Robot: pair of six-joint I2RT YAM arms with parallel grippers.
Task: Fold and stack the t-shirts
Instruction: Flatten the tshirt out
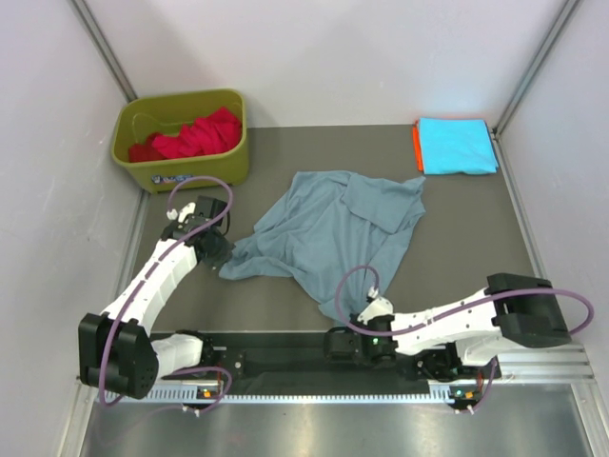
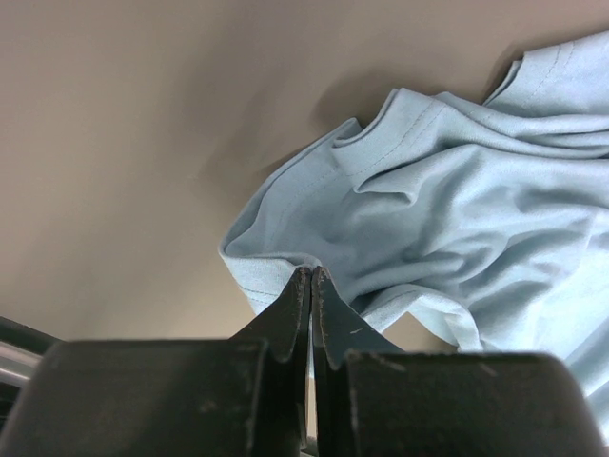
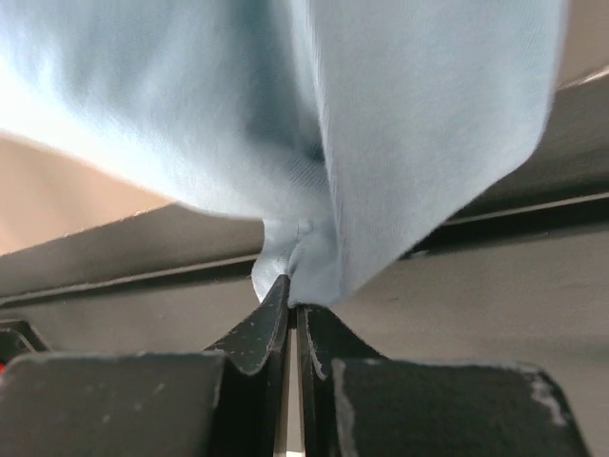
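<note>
Nearest to me, my right gripper (image 1: 366, 309) sits low by the front rail. Its wrist view shows the two fingers pressed together with only a sliver between them, and a bunched tip of the grey-blue t-shirt (image 1: 333, 233) is pinched at their ends (image 3: 290, 290). From that pinch the cloth rises in a soft, drooping fold and fills most of the wrist view.

A little further out on the left, my left gripper (image 1: 221, 255) is at the shirt's left edge. Its fingers are also drawn together, tips meeting on the stitched hem (image 2: 311, 276).

The shirt itself lies crumpled on the middle of the grey table (image 1: 457, 228), between the two grips. It is a pale, dusty blue, matte and soft. It is not flat: one flap is folded over across the upper part, creases run diagonally, and the lower end narrows to a point at the right gripper. In the left wrist view I can see a double-stitched hem and rumpled folds (image 2: 457, 219).

At the far right corner a cyan t-shirt (image 1: 459, 145) lies neatly folded on an orange t-shirt (image 1: 417, 148), which shows only as a strip along its left side. At the far left, an olive-green bin (image 1: 190, 171) holds a rumpled red t-shirt (image 1: 195, 133).
</note>
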